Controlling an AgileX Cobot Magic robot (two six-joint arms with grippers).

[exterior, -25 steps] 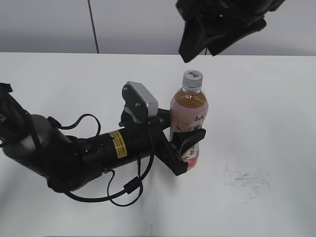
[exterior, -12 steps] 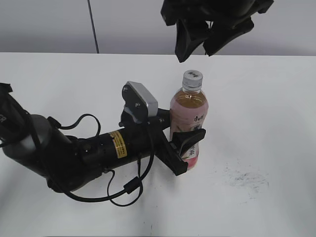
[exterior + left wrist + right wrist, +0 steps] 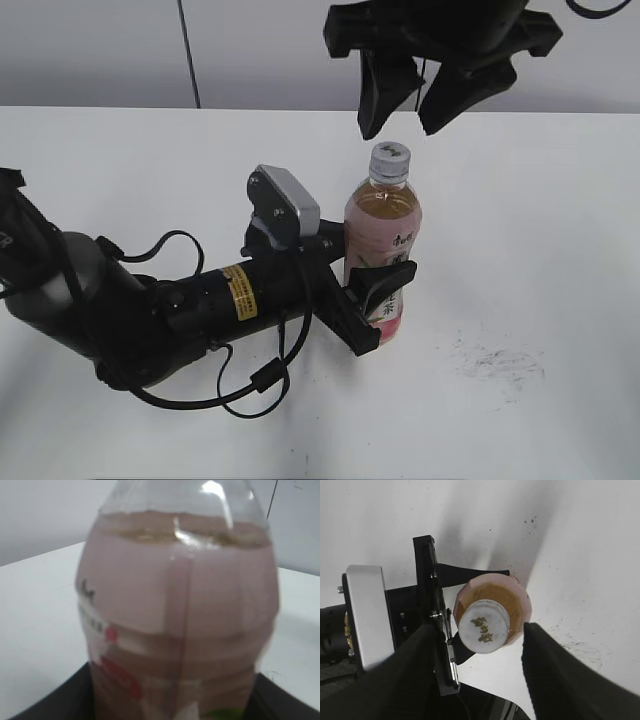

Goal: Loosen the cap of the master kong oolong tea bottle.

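The master kong oolong tea bottle stands upright on the white table, amber tea inside and a pink-and-white label. Its white cap is on the neck. My left gripper is shut on the lower body of the bottle; the bottle fills the left wrist view. My right gripper hangs open just above the cap, fingers pointing down. In the right wrist view the cap with faint print lies between the two open fingers, above the bottle's shoulder.
The white table has a dark scuffed patch at the right front. My left arm with cables lies across the left front. A grey wall runs behind the table.
My right gripper has turned about its axis above the cap and come slightly lower. The bottle and left gripper have not moved.
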